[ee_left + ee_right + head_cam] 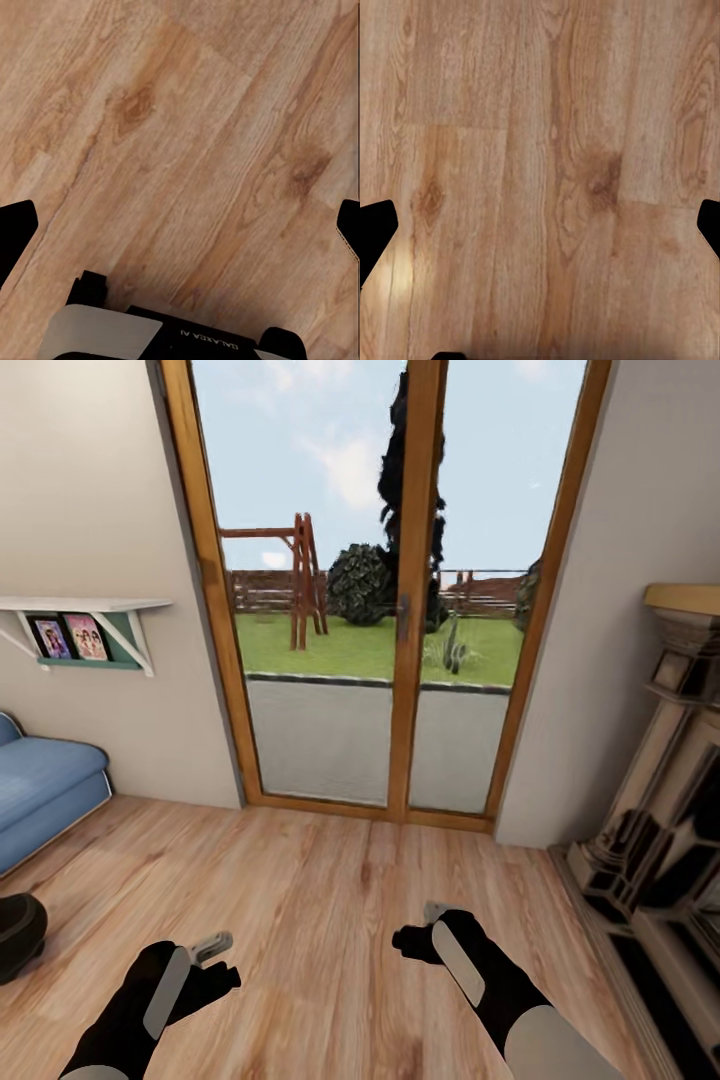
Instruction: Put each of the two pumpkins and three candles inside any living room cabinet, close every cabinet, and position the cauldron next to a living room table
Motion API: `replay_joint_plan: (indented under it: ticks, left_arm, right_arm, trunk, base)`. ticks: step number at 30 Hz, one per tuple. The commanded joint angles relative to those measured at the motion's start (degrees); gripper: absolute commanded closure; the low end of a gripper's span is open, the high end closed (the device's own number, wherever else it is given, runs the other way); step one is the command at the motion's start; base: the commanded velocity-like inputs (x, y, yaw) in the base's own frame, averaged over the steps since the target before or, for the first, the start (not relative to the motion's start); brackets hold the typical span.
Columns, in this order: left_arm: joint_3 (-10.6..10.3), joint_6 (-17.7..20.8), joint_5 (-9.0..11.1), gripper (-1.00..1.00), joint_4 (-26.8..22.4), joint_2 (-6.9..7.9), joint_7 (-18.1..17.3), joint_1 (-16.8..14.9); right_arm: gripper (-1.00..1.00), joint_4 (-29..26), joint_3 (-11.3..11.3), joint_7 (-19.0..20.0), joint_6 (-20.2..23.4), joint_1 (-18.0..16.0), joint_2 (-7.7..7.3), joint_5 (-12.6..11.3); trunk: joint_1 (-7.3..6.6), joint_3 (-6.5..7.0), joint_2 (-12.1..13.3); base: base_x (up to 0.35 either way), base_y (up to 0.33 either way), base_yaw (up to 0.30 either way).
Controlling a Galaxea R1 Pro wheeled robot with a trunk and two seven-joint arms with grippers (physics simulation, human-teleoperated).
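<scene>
Both grippers empty. Left gripper (212, 948) and right gripper (432, 926) hang low over the wood floor (330, 900). Wrist cams show fingertips (16, 225) spread wide at the frame edges w/ bare planks between, so both read as open, nothing held.

Progress: can't confirm any step done from here. Head cam faces the glass patio door (385, 610), no pumpkins, candles, cabinet or coffee table in view. Only likely task item: a round black shape at the left edge, prob the cauldron (18, 935), sitting on the floor near the blue sofa (45, 790), partly cut off so not 100% sure. No table beside it that I can see, so judge that step as still open. Robot looks in transit / searching.

Clearance: wide open floor ahead up to the door sill. Left side bounded by the sofa and a wall shelf w/ photos (85, 615) above it. Right side tight: fireplace surround (660, 810) juts out close to the right arm, watch elbow swing when turning. Cauldron sits near the left arm, mind base rotation that way.
</scene>
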Motion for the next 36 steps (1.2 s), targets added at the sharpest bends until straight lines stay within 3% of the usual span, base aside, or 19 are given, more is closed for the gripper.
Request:
replay_joint_plan:
  ticks: [1,36]
  left_arm:
    - [-0.01,0.00,0.01,-1.00,0.00,0.00,0.00,0.00]
    - [-0.08,-0.08,-0.02,-1.00,0.11,0.00,0.00,0.00]
  right_arm:
    - [-1.00,0.01,0.00,0.01,0.00,0.00,0.00,0.05]
    - [-1.00,0.28,0.29,-0.50,0.17,0.00,0.17,0.31]
  trunk:
    - [0.00,0.00,0.00]
    - [0.00,-0.47,0.00]
  base:
    - [0.331,0.000,0.018]
    - [0.331,0.000,0.260]
